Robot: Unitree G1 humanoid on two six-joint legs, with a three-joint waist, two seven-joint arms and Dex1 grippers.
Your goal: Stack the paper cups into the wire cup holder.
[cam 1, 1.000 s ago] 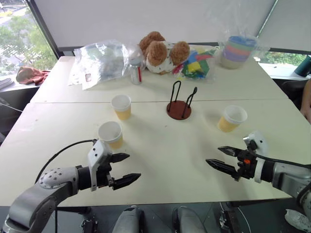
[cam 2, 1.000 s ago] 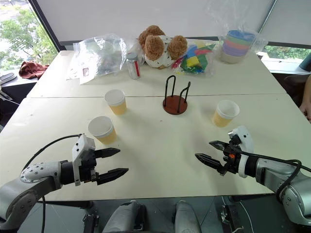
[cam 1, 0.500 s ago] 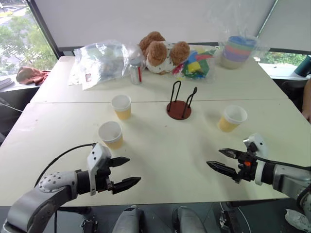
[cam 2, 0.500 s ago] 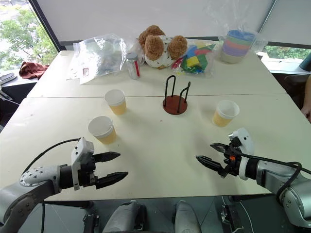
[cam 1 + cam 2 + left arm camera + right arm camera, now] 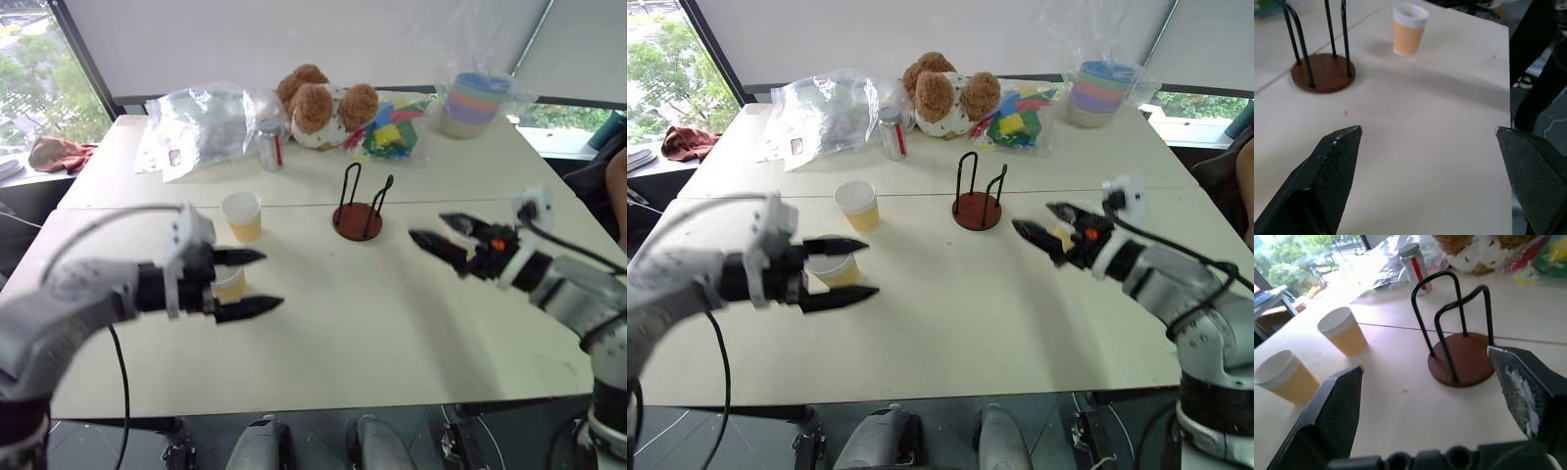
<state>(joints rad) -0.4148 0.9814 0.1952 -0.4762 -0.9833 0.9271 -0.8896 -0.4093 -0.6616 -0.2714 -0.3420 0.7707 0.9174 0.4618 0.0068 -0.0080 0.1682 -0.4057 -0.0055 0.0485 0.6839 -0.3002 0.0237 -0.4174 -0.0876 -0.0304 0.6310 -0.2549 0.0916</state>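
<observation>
Two yellow paper cups with white rims stand left of centre on the table: the farther cup (image 5: 242, 215) and a nearer cup (image 5: 833, 269). My left gripper (image 5: 271, 280) hangs open above the table, with the nearer cup showing behind its fingers. The wire cup holder (image 5: 359, 217), a reddish disc with two black loops, stands empty mid-table. My right gripper (image 5: 427, 226) is open in the air to the right of the holder, pointing toward it. A third cup (image 5: 1409, 29) stands on the table beyond the holder in the left wrist view; in the eye views the right gripper mostly hides it.
Along the table's far edge lie a clear plastic bag (image 5: 201, 122), a small bottle (image 5: 270, 145), a teddy bear (image 5: 318, 103), a bag of coloured pieces (image 5: 392, 132) and stacked pastel bowls in plastic (image 5: 474, 103). A person's arm (image 5: 615, 186) shows at the right edge.
Both arms have risen and reached forward over the table. The left gripper now hangs in front of the nearer cup, the right in front of the right-hand cup. Both stayed open.
</observation>
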